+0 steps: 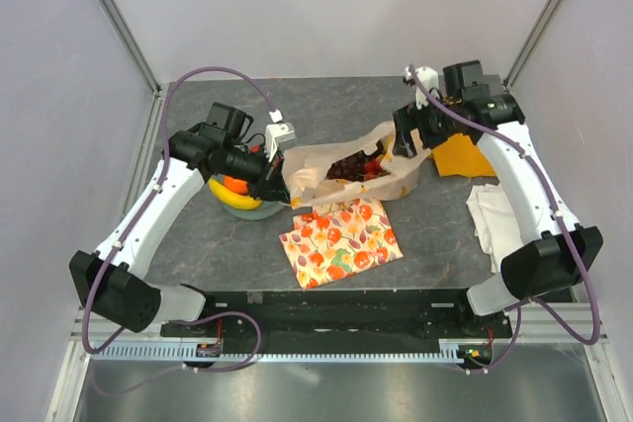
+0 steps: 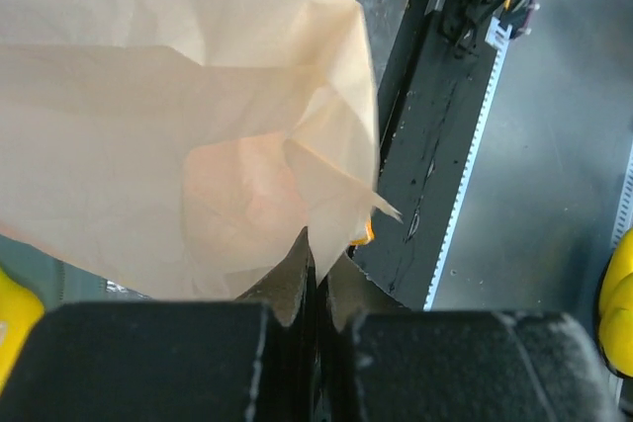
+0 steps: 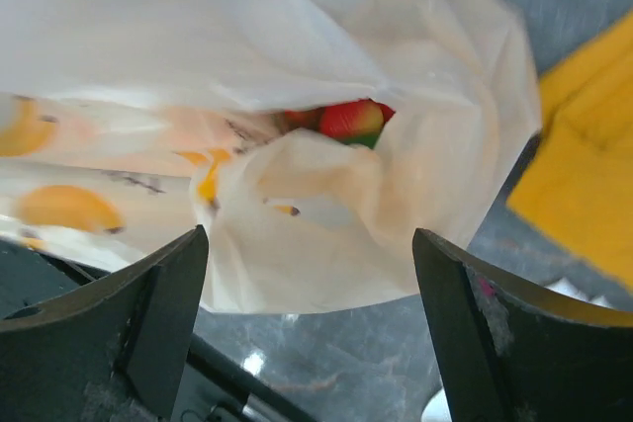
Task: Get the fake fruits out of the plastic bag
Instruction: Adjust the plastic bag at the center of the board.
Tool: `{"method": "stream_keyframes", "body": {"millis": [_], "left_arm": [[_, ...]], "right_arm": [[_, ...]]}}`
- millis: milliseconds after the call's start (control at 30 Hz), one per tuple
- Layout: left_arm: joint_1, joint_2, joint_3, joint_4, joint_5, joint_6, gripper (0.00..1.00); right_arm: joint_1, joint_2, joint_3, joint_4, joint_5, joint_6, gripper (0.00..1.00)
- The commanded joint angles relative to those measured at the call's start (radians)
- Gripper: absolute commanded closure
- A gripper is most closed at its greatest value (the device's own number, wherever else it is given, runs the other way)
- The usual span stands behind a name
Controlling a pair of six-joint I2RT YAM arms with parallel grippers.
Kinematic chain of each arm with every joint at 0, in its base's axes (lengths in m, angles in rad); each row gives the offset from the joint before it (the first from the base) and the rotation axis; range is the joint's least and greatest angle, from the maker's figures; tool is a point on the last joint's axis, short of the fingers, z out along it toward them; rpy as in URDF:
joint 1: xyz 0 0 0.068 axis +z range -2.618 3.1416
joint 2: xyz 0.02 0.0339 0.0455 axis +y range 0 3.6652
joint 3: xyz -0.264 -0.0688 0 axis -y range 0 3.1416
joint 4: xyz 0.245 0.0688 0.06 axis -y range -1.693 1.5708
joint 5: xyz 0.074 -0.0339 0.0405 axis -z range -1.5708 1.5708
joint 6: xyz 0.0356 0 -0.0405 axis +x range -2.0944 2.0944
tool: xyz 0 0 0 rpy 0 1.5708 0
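The cream plastic bag (image 1: 326, 167) lies mid-table with its mouth open. Dark grapes and red fruits (image 1: 356, 167) show inside. My left gripper (image 1: 284, 193) is shut on the bag's left edge; in the left wrist view the thin film (image 2: 198, 126) is pinched between the closed fingertips (image 2: 318, 269). My right gripper (image 1: 404, 141) is open at the bag's right end; in the right wrist view the bag (image 3: 326, 224) hangs between the spread jaws without touching them, and a red fruit (image 3: 351, 119) peeks out of it. A banana (image 1: 232, 199) and an orange (image 1: 234, 183) sit in a bowl under my left arm.
A flat fruit-patterned cloth (image 1: 341, 241) lies in front of the bag. A folded white cloth (image 1: 495, 219) lies at the right, and a yellow sheet (image 1: 460, 157) lies behind it, also in the right wrist view (image 3: 584, 195). The table's front rail (image 2: 465, 145) is close.
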Motion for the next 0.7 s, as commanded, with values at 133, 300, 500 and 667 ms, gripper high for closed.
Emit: {"method": "stream_keyframes", "body": {"millis": [133, 300, 500, 667], "left_arm": [[0.000, -0.005, -0.089, 0.094, 0.004, -0.019, 0.98], [0.002, 0.044, -0.040, 0.150, 0.007, -0.131, 0.98], [0.000, 0.053, -0.029, 0.165, -0.011, -0.155, 0.98], [0.002, 0.047, -0.054, 0.176, -0.007, -0.156, 0.99]], "right_arm": [[0.170, 0.006, 0.215, 0.095, -0.336, -0.148, 0.22], [0.272, 0.037, 0.025, 0.114, -0.330, -0.306, 0.48], [0.274, 0.068, -0.127, 0.188, 0.013, -0.271, 0.60], [0.277, -0.047, -0.295, 0.138, 0.096, -0.306, 0.59]]}}
